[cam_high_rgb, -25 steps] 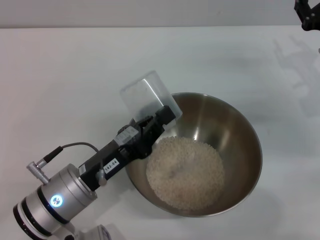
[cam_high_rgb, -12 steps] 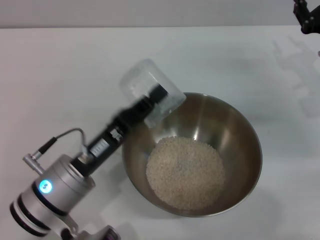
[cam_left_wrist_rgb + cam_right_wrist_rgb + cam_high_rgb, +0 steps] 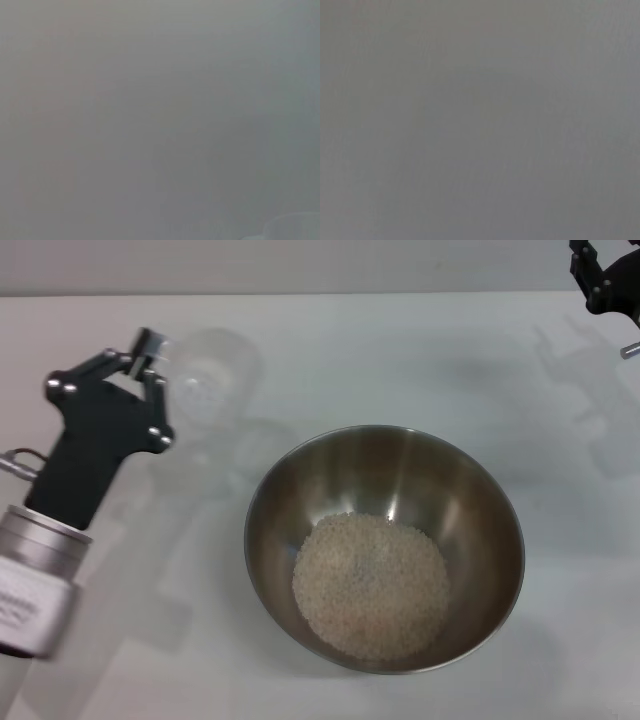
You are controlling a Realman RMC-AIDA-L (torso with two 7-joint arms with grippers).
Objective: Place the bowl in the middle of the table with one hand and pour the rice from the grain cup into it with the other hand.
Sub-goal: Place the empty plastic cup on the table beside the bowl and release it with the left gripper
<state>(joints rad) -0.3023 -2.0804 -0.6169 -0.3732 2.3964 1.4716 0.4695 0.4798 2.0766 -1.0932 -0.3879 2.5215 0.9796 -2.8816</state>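
The steel bowl (image 3: 455, 490) stands on the white table (image 3: 400, 350), slightly right of centre in the head view, with a pale heap of rice (image 3: 370, 585) in its bottom. My left gripper (image 3: 146, 352) is over the table's far left, well clear of the bowl, shut on the side of the translucent grain cup (image 3: 212, 380). The cup looks blurred and I cannot tell what it holds. My right gripper (image 3: 603, 280) hangs at the far right corner, partly cut off by the frame. Both wrist views show flat grey, the left one also a faint clear edge at its bottom right corner.
Shadows of the arms fall on the table left of the bowl and at the far right. A cable (image 3: 15, 462) runs along the left wrist.
My left arm has swung away from the bowl's rim to the far left, taking the grain cup with it. The bowl and the rice have stayed put.
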